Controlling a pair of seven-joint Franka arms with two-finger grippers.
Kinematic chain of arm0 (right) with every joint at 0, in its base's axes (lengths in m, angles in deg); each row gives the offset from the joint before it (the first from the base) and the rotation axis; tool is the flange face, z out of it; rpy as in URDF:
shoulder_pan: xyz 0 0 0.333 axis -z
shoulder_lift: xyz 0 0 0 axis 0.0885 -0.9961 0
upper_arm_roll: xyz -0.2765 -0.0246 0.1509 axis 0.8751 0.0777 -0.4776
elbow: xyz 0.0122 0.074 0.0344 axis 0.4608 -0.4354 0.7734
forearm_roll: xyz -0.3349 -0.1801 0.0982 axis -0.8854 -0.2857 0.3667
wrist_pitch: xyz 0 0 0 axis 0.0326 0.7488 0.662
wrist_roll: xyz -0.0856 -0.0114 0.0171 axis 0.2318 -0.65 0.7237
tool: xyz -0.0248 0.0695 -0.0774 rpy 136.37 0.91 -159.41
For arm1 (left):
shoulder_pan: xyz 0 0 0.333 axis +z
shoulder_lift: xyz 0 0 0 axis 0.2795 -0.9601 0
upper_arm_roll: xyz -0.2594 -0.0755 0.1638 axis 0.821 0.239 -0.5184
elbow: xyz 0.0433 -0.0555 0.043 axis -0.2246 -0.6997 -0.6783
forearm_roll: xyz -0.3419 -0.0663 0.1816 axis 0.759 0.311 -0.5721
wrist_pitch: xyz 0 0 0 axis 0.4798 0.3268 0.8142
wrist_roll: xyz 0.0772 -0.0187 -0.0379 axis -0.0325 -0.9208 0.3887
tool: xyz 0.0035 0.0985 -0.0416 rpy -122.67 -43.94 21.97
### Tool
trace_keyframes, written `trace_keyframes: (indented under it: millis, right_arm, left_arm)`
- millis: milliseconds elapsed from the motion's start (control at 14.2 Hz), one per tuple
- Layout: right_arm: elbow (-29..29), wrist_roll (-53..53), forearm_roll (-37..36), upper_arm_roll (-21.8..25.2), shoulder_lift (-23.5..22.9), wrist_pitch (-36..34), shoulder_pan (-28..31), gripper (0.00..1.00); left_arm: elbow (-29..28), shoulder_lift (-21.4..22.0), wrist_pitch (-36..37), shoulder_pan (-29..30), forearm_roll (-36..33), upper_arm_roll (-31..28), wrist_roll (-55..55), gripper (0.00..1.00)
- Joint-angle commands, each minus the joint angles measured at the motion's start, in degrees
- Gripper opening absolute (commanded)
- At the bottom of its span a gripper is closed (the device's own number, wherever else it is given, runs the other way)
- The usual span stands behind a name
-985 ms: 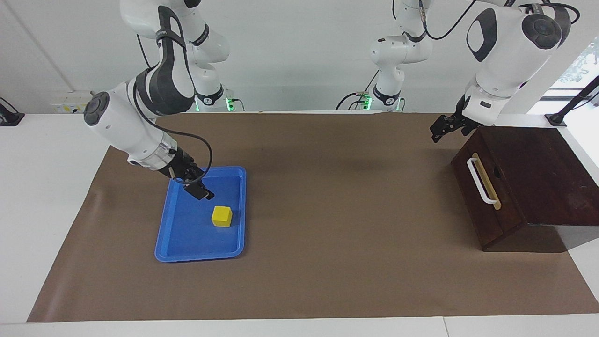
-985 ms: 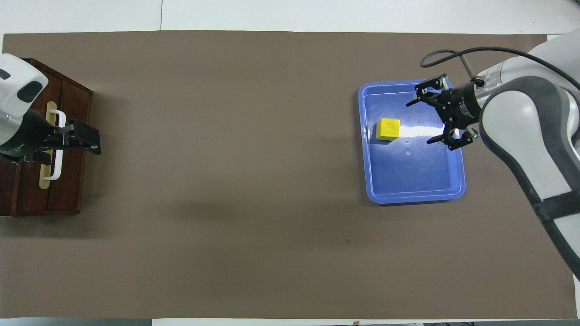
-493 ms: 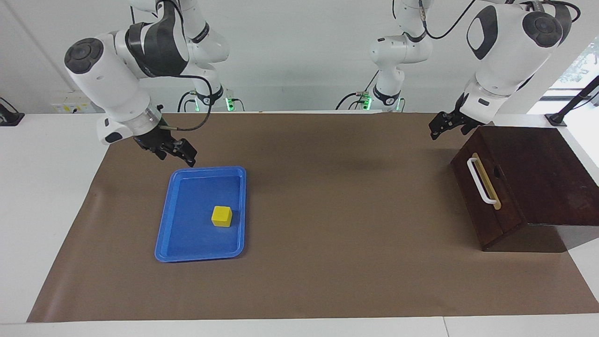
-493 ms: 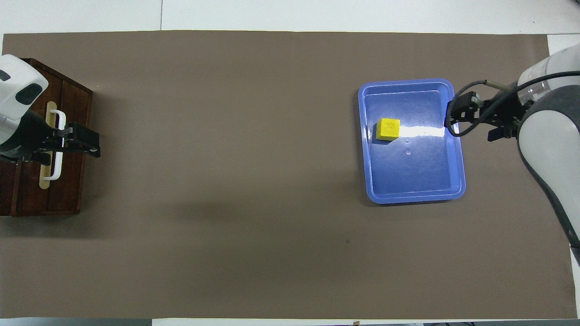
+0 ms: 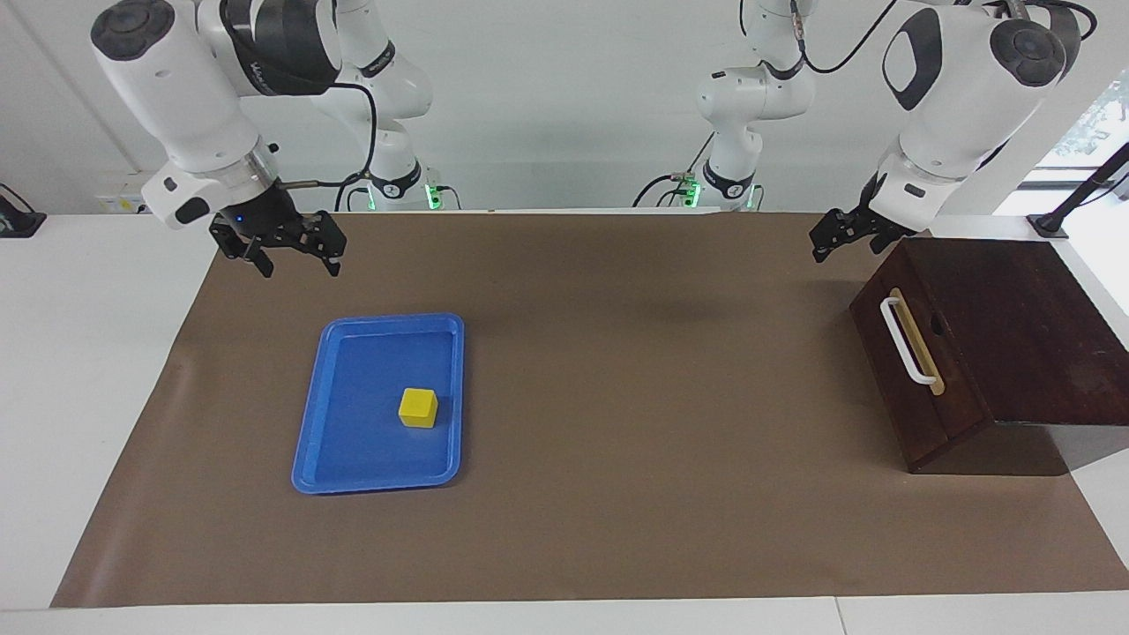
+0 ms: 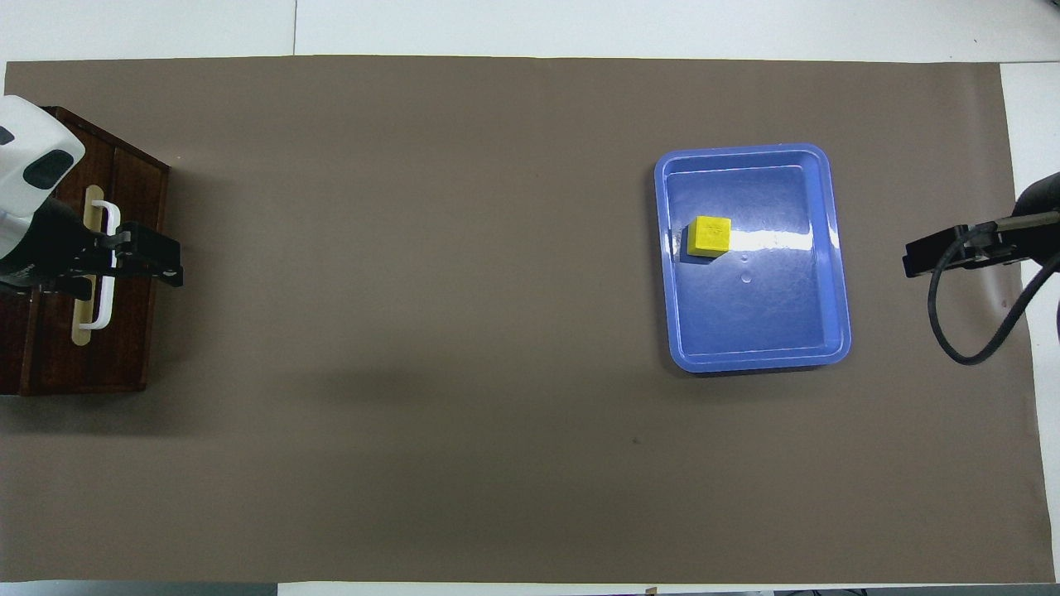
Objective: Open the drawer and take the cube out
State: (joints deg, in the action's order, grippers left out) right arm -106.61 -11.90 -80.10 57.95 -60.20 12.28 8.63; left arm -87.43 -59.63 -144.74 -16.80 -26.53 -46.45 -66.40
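The yellow cube sits in the blue tray, free of both grippers; it also shows in the overhead view. The dark wooden drawer is shut, its front flush with the box, white handle outward. My right gripper is open and empty, raised over the mat beside the tray's edge farthest from the drawer box. My left gripper is open and empty, raised above the drawer's front; in the overhead view it covers part of the handle.
The tray lies toward the right arm's end of the brown mat. The drawer box stands at the left arm's end, at the mat's edge. White tabletop surrounds the mat.
My right gripper has risen off the tray and moved sideways away from the drawer box, leaving the cube in the tray. The left gripper has hardly moved.
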Motion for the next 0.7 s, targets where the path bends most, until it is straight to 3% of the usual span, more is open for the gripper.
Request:
trace_keyframes:
  millis: [0, 633]
  right_arm:
    - [-2.2, 1.6, -1.2, 0.1, 1.4, -1.8, 0.8, 1.0]
    - [-2.6, 0.4, -0.9, 0.1, 1.4, -0.4, 1.4, 1.0]
  left_arm:
    - [1.9, -1.1, 1.5, -1.5, 0.6, -1.4, -2.0, 1.0]
    - [1.9, -1.0, 0.9, -0.9, 0.4, -2.7, -4.0, 1.0]
